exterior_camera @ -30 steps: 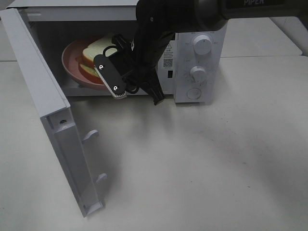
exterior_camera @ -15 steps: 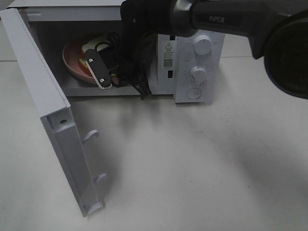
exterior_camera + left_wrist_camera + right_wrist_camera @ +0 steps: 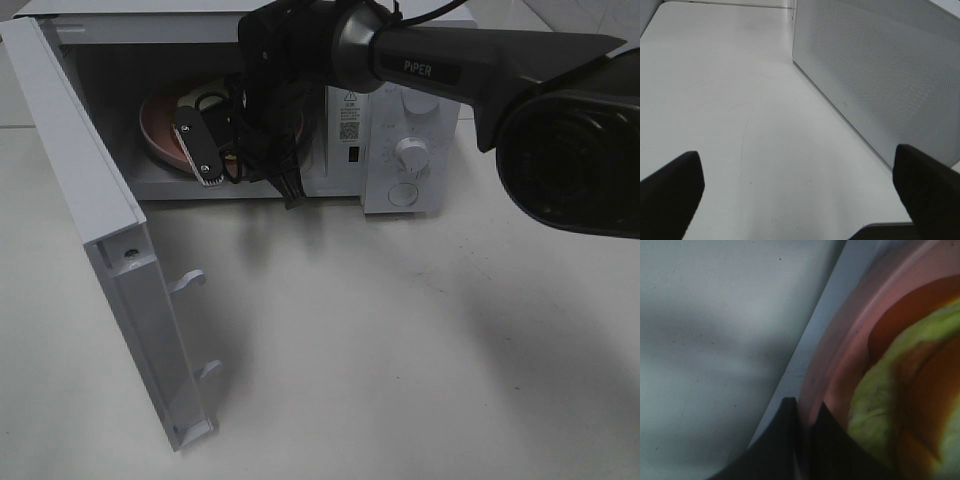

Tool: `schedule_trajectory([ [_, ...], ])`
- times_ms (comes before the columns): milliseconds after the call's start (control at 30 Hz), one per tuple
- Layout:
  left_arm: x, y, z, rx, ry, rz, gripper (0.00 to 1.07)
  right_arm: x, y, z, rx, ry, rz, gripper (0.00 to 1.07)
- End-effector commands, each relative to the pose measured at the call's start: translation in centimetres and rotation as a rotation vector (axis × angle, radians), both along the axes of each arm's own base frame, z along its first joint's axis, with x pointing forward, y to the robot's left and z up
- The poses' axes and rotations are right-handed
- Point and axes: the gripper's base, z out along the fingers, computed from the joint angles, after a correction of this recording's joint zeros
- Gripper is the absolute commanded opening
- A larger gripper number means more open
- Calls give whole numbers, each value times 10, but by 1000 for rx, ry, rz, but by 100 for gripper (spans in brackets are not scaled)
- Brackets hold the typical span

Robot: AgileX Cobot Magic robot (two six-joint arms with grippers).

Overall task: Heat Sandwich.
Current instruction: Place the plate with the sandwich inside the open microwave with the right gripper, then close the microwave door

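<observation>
Jaws clenched on the smooth pink plate (image 3: 847,320), our right gripper (image 3: 805,412) reaches deeper now, sandwich (image 3: 900,390) just beyond. Our left gripper (image 3: 797,170) gapes.

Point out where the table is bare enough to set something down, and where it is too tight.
Bare: the table in front of the microwave, right of its open door. Crowded: inside it, where the right gripper is shut on the pink plate holding the sandwich.
</observation>
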Motion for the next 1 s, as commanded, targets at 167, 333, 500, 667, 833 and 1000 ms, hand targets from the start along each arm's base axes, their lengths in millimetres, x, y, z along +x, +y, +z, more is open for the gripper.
schedule_trajectory([
  [167, -2, 0, 0, -4, -28, 1, 97, 4, 0, -1, 12, -23, -19, 2],
  [333, -2, 0, 0, -3, -28, 2, 97, 6, 2, -2, 53, -30, -72, 10],
  [500, -2, 0, 0, -3, -28, 2, 97, 7, 1, -2, 58, -33, -111, 27],
  [667, -2, 0, 0, -3, -28, 2, 97, 7, 1, 0, 74, -44, -112, 48],
  [833, -2, 0, 0, -3, -28, 2, 97, 2, -1, 1, 117, -70, -113, 60],
  [1000, -2, 0, 0, -3, -28, 2, 97, -8, -7, 4, 162, -106, -87, 69],
])
